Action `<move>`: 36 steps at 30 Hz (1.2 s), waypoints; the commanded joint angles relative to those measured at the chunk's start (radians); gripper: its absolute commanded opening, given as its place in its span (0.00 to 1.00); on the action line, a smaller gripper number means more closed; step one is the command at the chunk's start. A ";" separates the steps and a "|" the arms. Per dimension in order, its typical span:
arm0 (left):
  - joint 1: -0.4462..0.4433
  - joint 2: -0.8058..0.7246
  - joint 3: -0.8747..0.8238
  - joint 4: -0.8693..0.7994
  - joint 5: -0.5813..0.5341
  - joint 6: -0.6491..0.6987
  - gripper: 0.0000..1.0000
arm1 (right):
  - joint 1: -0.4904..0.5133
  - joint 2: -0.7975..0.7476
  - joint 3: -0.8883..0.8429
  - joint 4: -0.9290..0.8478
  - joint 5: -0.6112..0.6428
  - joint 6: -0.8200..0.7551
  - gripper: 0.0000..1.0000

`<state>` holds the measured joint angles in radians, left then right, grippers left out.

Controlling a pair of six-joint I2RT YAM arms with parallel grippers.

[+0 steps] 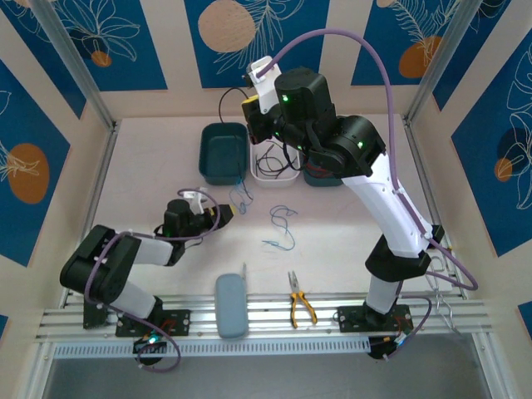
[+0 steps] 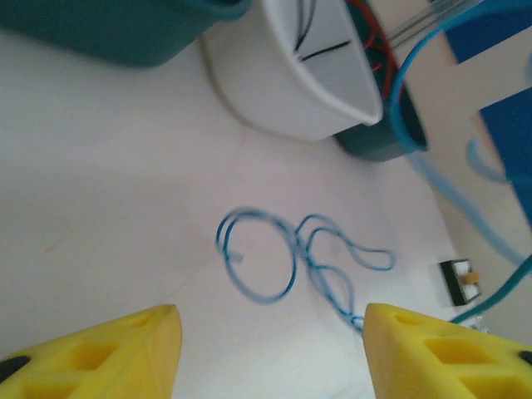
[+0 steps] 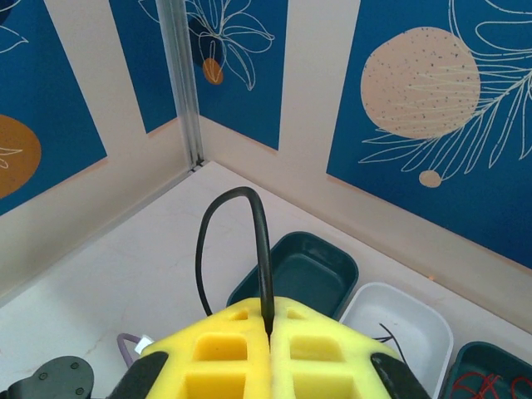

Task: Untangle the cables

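My right gripper (image 3: 268,326) is shut on a black cable (image 3: 259,241), which loops up and back down from between the yellow fingers. From above, that gripper (image 1: 249,105) hangs over the back of the table with the black cable (image 1: 223,101) arching to its left. My left gripper (image 2: 270,317) is open and low over the table, nothing between its fingers. A light blue cable (image 2: 293,259) lies in loose loops just ahead of it. In the top view the left gripper (image 1: 228,216) is left of that blue cable (image 1: 283,224). A second blue strand (image 1: 241,196) lies nearby.
Three trays stand at the back: an empty teal tray (image 1: 224,152), a white tray (image 1: 287,176) holding black wires, and a teal tray (image 3: 490,384) holding red wires. Pliers (image 1: 301,307) and a grey-blue case (image 1: 231,306) rest at the near edge.
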<state>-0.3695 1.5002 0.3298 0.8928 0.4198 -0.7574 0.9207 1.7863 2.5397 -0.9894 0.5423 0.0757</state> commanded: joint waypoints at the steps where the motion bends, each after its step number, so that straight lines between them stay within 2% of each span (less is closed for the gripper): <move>1: -0.014 -0.035 0.004 0.054 0.053 0.102 0.64 | -0.008 0.004 0.019 0.016 -0.016 0.004 0.00; 3: -0.022 -0.050 0.012 0.026 0.057 0.141 0.70 | -0.010 0.002 0.019 0.014 -0.027 0.007 0.00; 9: -0.057 -0.100 0.076 -0.121 0.070 0.251 0.73 | -0.012 -0.003 0.013 0.013 -0.046 0.015 0.00; 14: -0.081 -0.149 0.103 -0.202 0.093 0.333 0.73 | -0.014 -0.003 0.014 0.014 -0.053 0.016 0.00; 19: -0.084 -0.186 0.124 -0.274 0.134 0.397 0.66 | -0.016 -0.004 0.015 0.015 -0.061 0.019 0.00; 24: -0.085 -0.216 0.134 -0.356 0.054 0.421 0.65 | -0.016 -0.014 0.009 0.012 -0.081 0.033 0.00; 31: -0.086 -0.218 0.149 -0.383 -0.047 0.406 0.47 | -0.017 -0.039 -0.021 0.024 -0.104 0.047 0.00; 36: -0.086 -0.216 0.150 -0.371 -0.108 0.387 0.20 | -0.019 -0.049 -0.025 0.026 -0.088 0.039 0.00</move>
<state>-0.4500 1.2987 0.4534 0.5297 0.3676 -0.3634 0.9081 1.7760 2.5168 -0.9886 0.4561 0.1059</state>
